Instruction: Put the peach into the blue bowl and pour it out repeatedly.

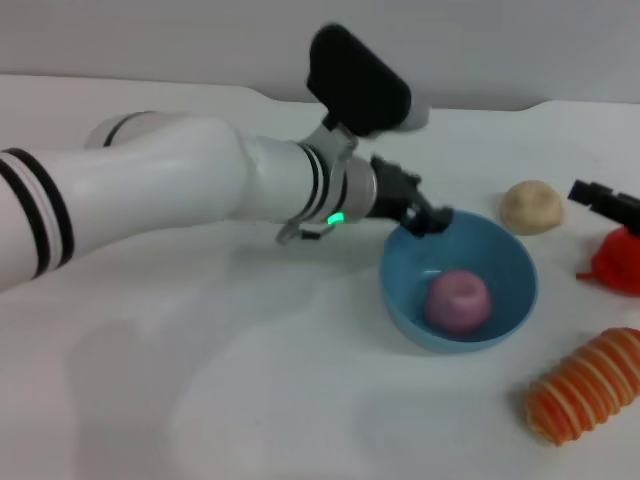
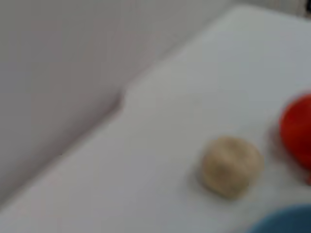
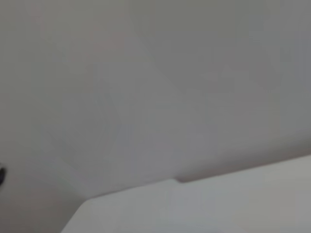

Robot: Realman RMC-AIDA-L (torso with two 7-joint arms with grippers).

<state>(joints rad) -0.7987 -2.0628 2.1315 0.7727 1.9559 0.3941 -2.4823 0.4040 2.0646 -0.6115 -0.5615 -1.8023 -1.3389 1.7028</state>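
Letting go of the far-left rim of the round light blue glossy plastic bowl (image 1: 459, 281), the left gripper (image 1: 432, 221) is opening; tipping should be slow, since the small pink peach (image 1: 457, 300) sits loose inside.

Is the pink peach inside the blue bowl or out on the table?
Inside. The peach sits at the bottom of the blue bowl, walled in all around.
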